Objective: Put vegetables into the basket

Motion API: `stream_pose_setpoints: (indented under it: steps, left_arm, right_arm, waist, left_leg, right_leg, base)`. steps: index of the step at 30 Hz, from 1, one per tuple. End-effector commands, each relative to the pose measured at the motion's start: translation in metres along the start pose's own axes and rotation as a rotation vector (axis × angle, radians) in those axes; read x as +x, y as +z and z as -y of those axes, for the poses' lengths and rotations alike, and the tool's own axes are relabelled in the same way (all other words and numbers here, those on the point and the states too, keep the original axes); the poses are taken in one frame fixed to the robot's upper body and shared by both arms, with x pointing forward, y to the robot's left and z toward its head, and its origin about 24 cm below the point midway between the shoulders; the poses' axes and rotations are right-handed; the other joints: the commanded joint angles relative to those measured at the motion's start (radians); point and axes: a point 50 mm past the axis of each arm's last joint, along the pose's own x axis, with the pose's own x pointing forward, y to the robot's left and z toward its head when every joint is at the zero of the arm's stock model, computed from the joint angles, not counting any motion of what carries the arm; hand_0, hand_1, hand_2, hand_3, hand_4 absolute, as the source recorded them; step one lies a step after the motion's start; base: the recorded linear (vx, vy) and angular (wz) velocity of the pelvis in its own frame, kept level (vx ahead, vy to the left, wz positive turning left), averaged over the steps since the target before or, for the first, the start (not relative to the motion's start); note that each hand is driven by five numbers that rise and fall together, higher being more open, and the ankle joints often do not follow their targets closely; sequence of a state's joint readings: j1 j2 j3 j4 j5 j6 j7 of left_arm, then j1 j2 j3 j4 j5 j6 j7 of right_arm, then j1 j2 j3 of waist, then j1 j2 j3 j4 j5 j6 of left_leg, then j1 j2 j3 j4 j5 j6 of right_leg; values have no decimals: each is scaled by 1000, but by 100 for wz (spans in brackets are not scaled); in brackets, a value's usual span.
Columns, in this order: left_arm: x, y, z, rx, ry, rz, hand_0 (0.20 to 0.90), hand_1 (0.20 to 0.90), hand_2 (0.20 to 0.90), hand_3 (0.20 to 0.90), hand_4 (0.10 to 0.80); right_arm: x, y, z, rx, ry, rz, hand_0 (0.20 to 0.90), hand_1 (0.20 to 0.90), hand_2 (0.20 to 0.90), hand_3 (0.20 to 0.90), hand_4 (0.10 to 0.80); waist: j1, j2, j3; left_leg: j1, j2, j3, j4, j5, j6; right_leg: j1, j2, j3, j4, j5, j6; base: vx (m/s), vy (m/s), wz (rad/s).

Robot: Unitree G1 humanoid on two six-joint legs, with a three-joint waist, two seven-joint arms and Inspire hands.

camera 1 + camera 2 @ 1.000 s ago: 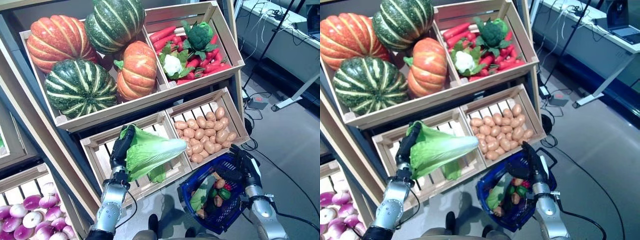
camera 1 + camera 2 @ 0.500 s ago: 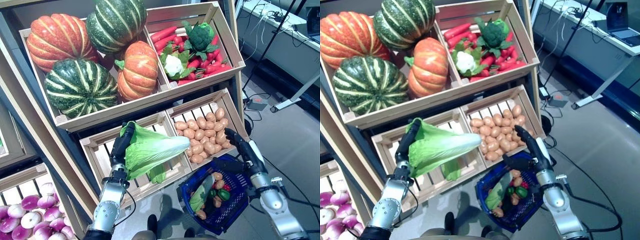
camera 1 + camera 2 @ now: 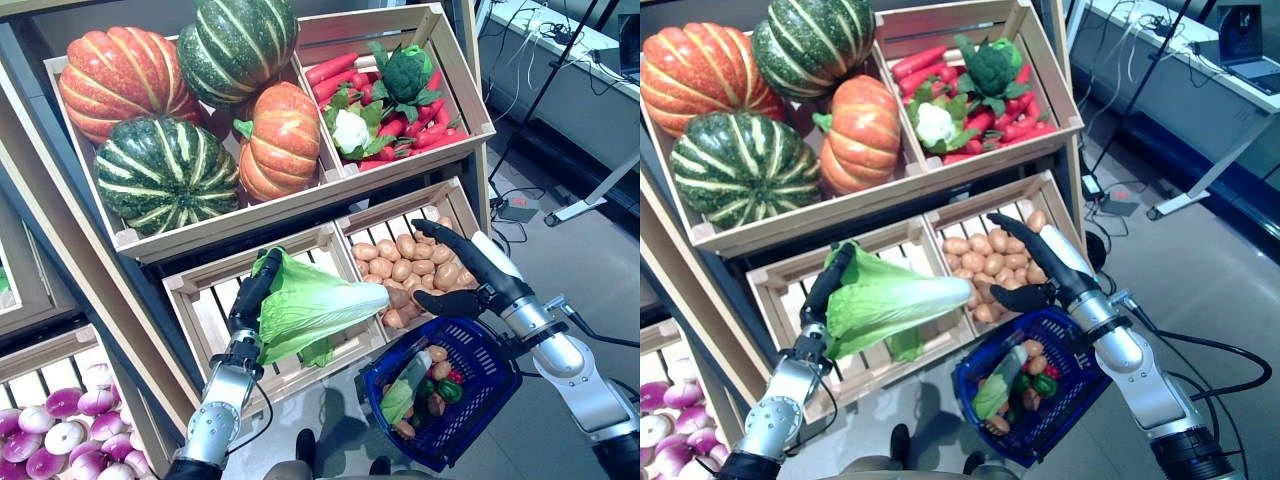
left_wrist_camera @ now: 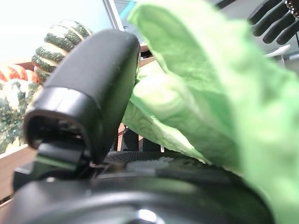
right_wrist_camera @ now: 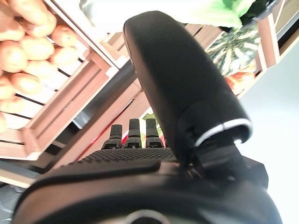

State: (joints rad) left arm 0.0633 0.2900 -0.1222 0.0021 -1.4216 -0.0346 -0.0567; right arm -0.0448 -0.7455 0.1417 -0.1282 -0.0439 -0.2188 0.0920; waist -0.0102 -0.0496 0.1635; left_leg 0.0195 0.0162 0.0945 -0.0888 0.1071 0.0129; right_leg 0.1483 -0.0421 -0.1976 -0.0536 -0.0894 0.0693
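My left hand (image 3: 250,300) is shut on a pale green cabbage (image 3: 315,310), held in the air in front of the lower left wooden crate (image 3: 195,300); its leaves fill the left wrist view (image 4: 210,93). My right hand (image 3: 475,270) is open, fingers stretched over the potatoes (image 3: 400,250) in the lower right crate. Below that arm stands the blue mesh basket (image 3: 490,370), holding a green-white vegetable, a green pepper and several small brown and red pieces. The cabbage's tip is a little left of and above the basket.
The upper crates hold orange and striped green pumpkins (image 3: 165,175) and red carrots with broccoli and cauliflower (image 3: 385,95). Purple-white turnips (image 3: 50,430) lie in a bin at the lower left. Grey floor with a table leg (image 3: 600,195) lies to the right.
My right hand has left the basket's rim and risen over the potato crate with fingers straightened. The left hand with the cabbage has drifted slightly right.
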Motion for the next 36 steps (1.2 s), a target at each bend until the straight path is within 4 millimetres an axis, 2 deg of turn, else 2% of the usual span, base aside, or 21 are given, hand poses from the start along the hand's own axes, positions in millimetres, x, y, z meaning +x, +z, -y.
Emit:
stream_pose_setpoints:
  steps: [1,7,14,23,36]
  left_arm:
    - [22,8,57,-30,-282,20,300,300,300,300,400]
    - [22,5,58,-36,-299,2,300,300,300,300,400]
    - [25,2,59,-35,-310,-18,300,300,300,300,400]
    - [26,1,57,-33,-314,-29,300,300,300,300,400]
    - [28,-4,58,-39,-322,-36,300,300,300,300,400]
  right_arm:
    - [22,44,20,-99,-8,242,900,900,900,900,800]
    - [26,48,12,-55,104,250,900,900,900,900,800]
    - [31,46,-3,111,348,238,900,900,900,900,800]
    - [31,44,-17,147,519,220,900,900,900,900,800]
    - [37,44,-27,84,511,203,900,900,900,900,800]
  waist:
    - [24,-17,-99]
    - [28,-17,-102]
    - [33,-20,-109]
    - [34,-23,-118]
    - [33,-22,-121]
  left_leg:
    - [66,-2,11,2,-143,-18]
    - [68,-3,9,2,-144,-18]
    - [69,-4,3,2,-141,-22]
    - [64,-2,-1,2,-135,-25]
    - [68,-1,-2,2,-133,-26]
  right_leg:
    - [-53,-28,7,-28,106,28]
    - [-50,-30,6,-29,105,28]
    - [-47,-34,0,-32,108,29]
    - [-49,-37,-2,-32,111,30]
    - [-48,-36,4,-33,112,29]
  base:
    - [0,0,0]
    - [0,0,0]
    - [0,0,0]
    - [0,0,0]
    - [0,0,0]
